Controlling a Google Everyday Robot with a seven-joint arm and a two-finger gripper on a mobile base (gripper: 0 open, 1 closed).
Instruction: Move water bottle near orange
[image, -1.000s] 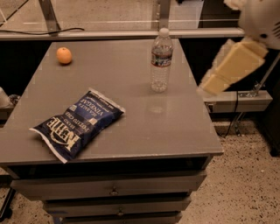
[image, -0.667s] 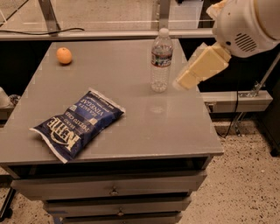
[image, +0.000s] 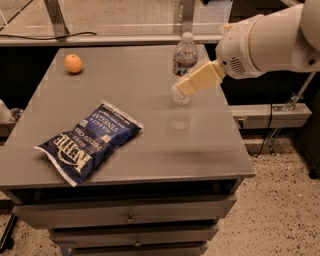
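Observation:
The water bottle (image: 185, 56) stands upright at the back right of the grey table (image: 150, 150); it is clear, with a white cap and a dark label band. The orange (image: 73, 63) sits at the back left of the table, far from the bottle. My gripper (image: 190, 83), cream-coloured on a white arm (image: 265, 40), reaches in from the right and crosses in front of the bottle's lower half, hiding part of it. I cannot tell whether it touches the bottle.
A blue Kettle chips bag (image: 90, 141) lies flat at the front left of the table. Drawers (image: 130, 217) sit under the tabletop. A metal rail and glass panel (image: 125, 20) run behind the table. Speckled floor lies to the right.
The arm and gripper have swung left from beyond the table's right edge to the bottle, and now overlap its lower half. The bottle, orange and chips bag have not moved.

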